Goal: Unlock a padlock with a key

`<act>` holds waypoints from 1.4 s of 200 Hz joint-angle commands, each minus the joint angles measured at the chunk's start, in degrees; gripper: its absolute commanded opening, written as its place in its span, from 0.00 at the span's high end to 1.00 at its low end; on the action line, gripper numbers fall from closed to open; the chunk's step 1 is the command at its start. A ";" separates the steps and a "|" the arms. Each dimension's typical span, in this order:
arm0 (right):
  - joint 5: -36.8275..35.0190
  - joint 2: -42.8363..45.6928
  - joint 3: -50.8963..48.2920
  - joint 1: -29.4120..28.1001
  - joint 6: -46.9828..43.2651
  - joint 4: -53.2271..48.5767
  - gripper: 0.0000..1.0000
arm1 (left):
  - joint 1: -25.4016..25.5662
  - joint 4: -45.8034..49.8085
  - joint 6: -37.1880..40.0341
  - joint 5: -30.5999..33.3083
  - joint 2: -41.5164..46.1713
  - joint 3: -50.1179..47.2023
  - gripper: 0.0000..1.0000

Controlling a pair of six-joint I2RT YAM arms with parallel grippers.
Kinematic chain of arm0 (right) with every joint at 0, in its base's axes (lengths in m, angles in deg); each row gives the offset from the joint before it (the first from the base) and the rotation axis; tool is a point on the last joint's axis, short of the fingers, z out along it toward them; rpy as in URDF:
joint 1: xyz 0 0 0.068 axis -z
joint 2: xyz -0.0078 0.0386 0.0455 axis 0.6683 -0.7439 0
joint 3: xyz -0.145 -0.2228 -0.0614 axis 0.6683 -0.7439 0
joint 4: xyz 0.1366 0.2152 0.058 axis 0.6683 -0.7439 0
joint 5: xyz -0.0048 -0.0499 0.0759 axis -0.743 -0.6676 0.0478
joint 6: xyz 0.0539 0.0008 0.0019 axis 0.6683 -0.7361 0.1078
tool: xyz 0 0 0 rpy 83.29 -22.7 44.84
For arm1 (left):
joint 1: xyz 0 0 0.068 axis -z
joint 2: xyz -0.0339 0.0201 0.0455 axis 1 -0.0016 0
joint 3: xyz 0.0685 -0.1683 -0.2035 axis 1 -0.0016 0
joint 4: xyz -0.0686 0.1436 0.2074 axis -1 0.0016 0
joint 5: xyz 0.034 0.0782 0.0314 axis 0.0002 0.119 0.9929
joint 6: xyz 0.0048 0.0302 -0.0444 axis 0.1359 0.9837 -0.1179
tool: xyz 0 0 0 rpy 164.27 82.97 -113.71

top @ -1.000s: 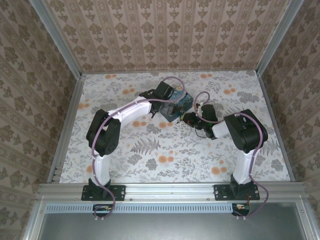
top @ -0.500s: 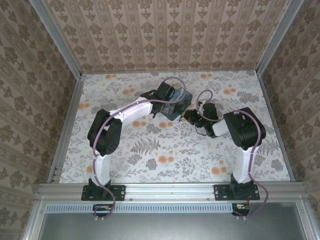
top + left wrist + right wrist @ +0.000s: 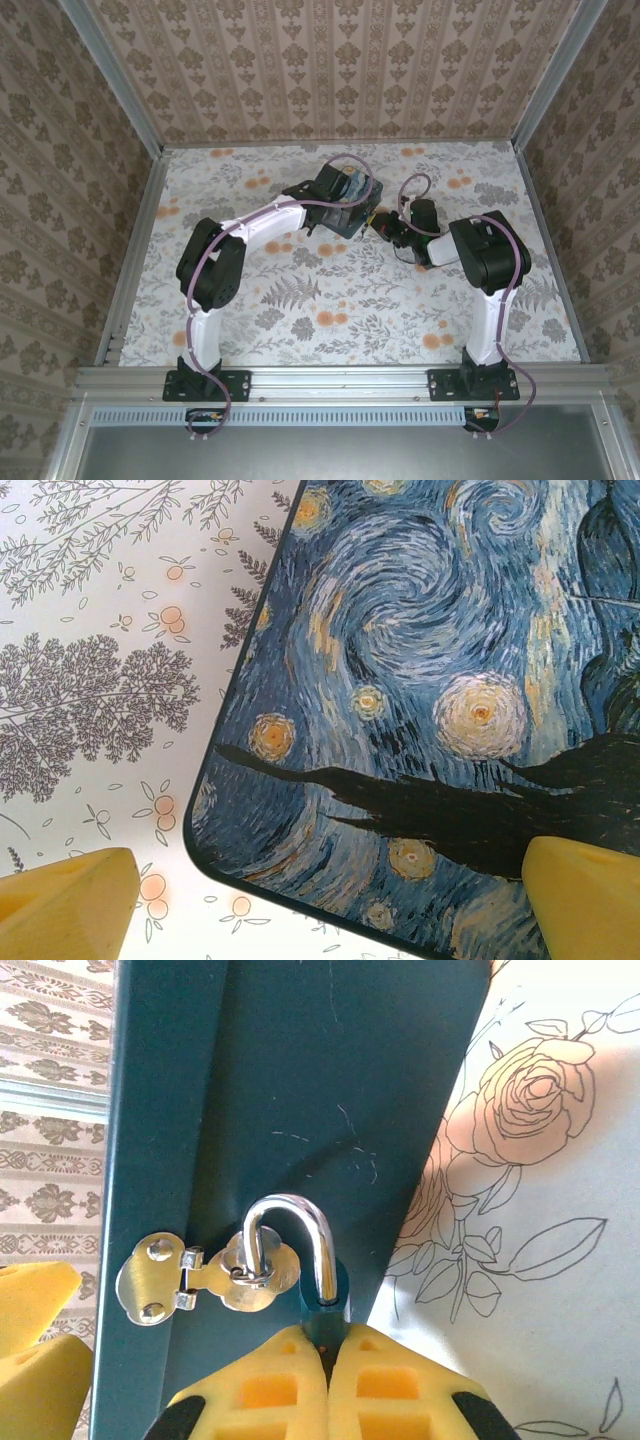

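So the right end effector (image 3: 327,1345) is clenched tight, with the padlock (image 3: 326,1312) right at its tips and the shackle hooked through the hasp (image 3: 200,1275) on the teal box (image 3: 300,1080). It's pinching the padlock. Meanwhile the left end effector (image 3: 328,895) is spread wide over the box's painted lid, one finger over the counter (image 3: 100,630).

Floral table (image 3: 300,300); starry-lidded box (image 3: 420,680) sits mid-table, toward back.

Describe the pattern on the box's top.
Swirling blue night sky with yellow stars on the box top; clearest in the left wrist view.
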 commanded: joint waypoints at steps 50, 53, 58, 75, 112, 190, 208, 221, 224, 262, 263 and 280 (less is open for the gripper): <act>4.94 -0.09 8.82 3.94 -5.49 -14.01 1.00 | 0.10 8.76 2.05 0.58 -3.72 -3.02 0.00; 5.03 0.07 9.21 3.95 -6.01 -15.17 1.00 | 0.08 8.77 2.06 0.71 -3.72 -2.99 0.00; 4.97 0.34 9.89 3.95 -7.04 -17.03 1.00 | 0.07 8.77 2.04 0.71 -3.72 -3.02 0.00; 4.70 0.84 11.59 3.95 -9.34 -21.22 1.00 | 0.16 8.77 1.93 0.58 -3.72 -3.09 0.00; 2.91 1.25 14.75 3.78 -12.94 -27.77 1.00 | 0.32 9.02 2.05 0.64 -3.99 -3.23 0.00; -4.69 5.35 14.69 2.23 -20.61 -31.18 1.00 | 0.47 9.37 1.86 0.56 -4.08 -3.27 0.00; -6.34 6.21 15.29 1.64 -22.35 -32.61 1.00 | 0.44 9.43 1.82 0.39 -4.23 -3.22 0.00; -7.03 6.27 15.86 1.36 -22.82 -33.13 1.00 | 0.50 9.47 1.78 0.24 -4.43 -3.09 0.00; -7.22 6.27 15.91 1.32 -22.95 -33.15 1.00 | 0.52 9.47 1.78 0.19 -4.49 -3.01 0.00; -7.87 5.17 16.07 0.92 -21.39 -31.11 1.00 | 0.55 9.60 1.43 0.01 -4.95 -2.90 0.00; -7.83 5.15 16.04 0.90 -21.27 -30.97 1.00 | 0.58 9.63 1.43 -0.01 -4.91 -2.85 0.00; -7.96 4.39 15.25 0.92 -19.56 -28.98 1.00 | 0.67 9.72 1.28 -0.02 -5.04 -2.69 0.00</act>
